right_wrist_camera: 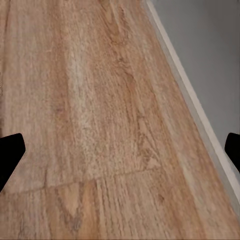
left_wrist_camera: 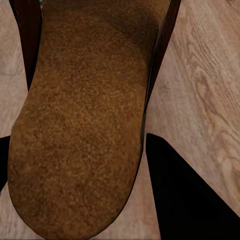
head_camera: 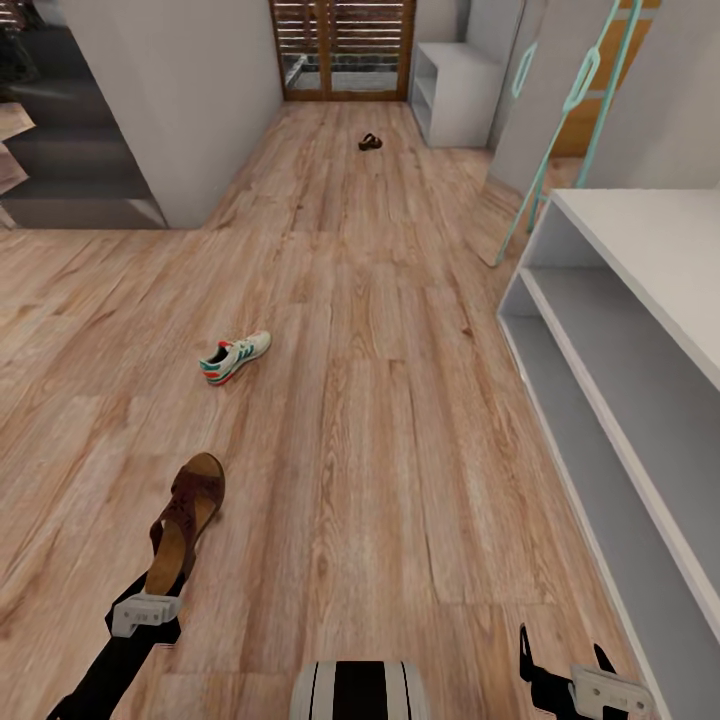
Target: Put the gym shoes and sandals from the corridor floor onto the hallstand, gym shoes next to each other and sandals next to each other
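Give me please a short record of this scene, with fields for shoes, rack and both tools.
held sandal: in the left tool, heel end gripped, tan footbed facing the wrist camera
second sandal: far down the corridor floor
gym shoe: one in sight, on the floor
hallstand: at robot's right, visible tiers bare
right tool: open, holding nothing

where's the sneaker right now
In the head view the sneaker lies on the floor, left of centre, beyond the sandal held in the left gripper.
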